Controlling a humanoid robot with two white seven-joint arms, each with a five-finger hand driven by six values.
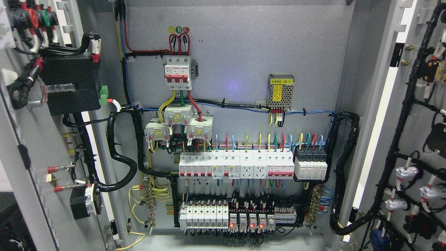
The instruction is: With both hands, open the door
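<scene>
From the head camera, we see neither robot hand, so their state cannot be told. Both doors run off the frame: the left door and right door stand swung wide at either side, their outer edges cut off. Between them the grey cabinet lies exposed, breakers in rows, small labels too fine to read.

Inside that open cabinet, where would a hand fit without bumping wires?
Bare grey back panel lies above the blue wire run, between the red-topped breaker and the small mesh box. Below that it is crowded: rows of switches, relays, and thick black cables on both sides.
</scene>
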